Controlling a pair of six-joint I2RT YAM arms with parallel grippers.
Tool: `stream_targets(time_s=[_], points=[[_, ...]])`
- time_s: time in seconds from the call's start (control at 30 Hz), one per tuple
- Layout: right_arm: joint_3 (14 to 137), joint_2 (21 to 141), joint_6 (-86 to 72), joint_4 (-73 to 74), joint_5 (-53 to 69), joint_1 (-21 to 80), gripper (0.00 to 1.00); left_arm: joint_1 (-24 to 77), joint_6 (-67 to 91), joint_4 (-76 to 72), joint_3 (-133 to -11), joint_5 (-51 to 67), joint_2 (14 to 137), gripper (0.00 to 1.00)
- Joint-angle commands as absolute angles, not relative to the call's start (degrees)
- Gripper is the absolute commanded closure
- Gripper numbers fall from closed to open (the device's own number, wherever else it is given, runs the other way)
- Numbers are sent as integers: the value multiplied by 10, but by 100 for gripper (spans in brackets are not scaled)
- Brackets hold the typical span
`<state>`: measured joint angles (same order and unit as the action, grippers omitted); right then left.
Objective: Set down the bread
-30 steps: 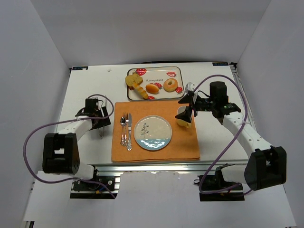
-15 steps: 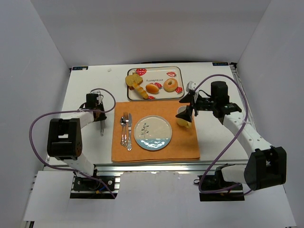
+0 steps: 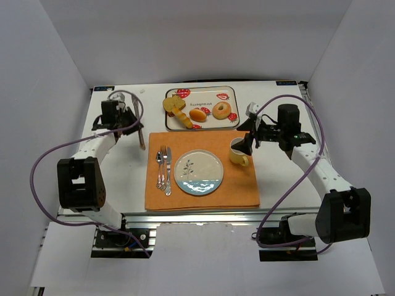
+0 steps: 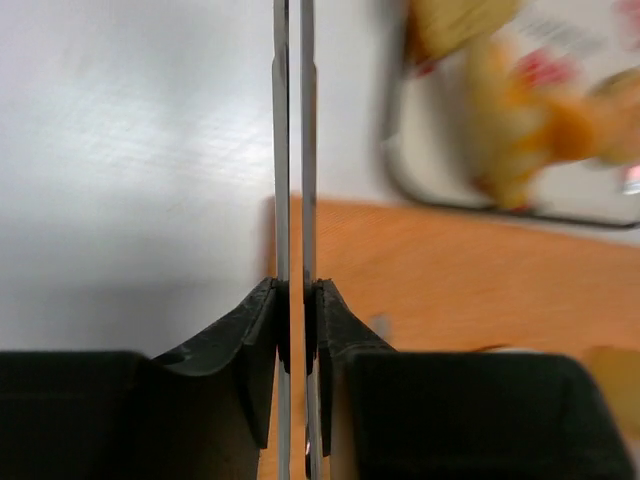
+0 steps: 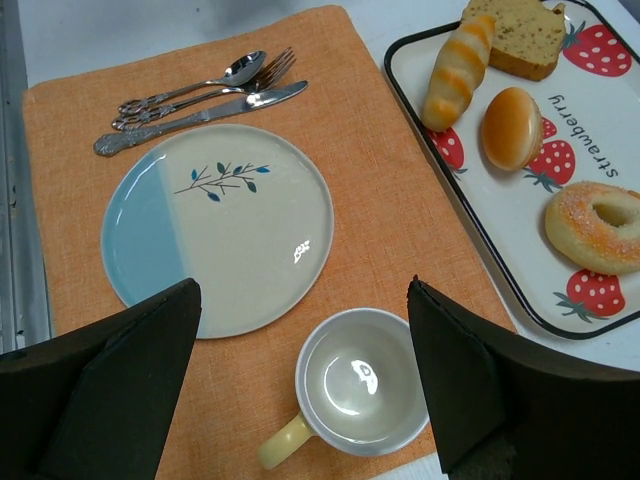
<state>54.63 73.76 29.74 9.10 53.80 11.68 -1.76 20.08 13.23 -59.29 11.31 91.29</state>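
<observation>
Four breads sit on the strawberry-printed tray (image 3: 207,94) at the far middle of the surface (image 3: 117,166): a slice of loaf (image 3: 171,105) in the left corner, a striped roll (image 3: 182,118) just in front of it, a round bun (image 3: 198,115) in the middle and a sugared doughnut (image 3: 221,111) to the right. None of them is touched by either arm.

The left gripper (image 4: 297,300) is closed tight on a pair of thin metal tongs (image 4: 282,150). The two blades are pressed nearly together between its fingers and run out past the top of the wrist view. From above, the tongs hang over bare surface left of the tray, close to the far-left corner of the orange placemat (image 3: 241,185).

The right gripper (image 3: 245,139) stands wide apart and holds nothing. It hovers over the placemat's right side, with the yellow-handled mug (image 5: 362,395) upright and empty below the gap between its fingers.

The plate (image 3: 199,173), cream with a blue band and a small branch drawn on it, lies bare in the middle of the placemat. To its left a spoon (image 3: 159,159), fork (image 3: 163,152) and knife (image 3: 168,176) lie side by side. The mug is near the plate's right edge, apart from it, and the tray's near rim runs just beyond the placemat's far edge.
</observation>
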Motion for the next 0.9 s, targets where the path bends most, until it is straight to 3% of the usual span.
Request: stream_targets(time_s=[0.0, 0.47, 0.87], points=[[569, 747, 279, 59, 553, 113, 12, -17, 348, 106, -663, 246, 909, 69], [554, 737, 273, 47, 557, 99, 12, -17, 424, 84, -770, 284, 1040, 53], [553, 740, 273, 48, 562, 91, 12, -12, 419, 88, -784, 262, 1065, 52]])
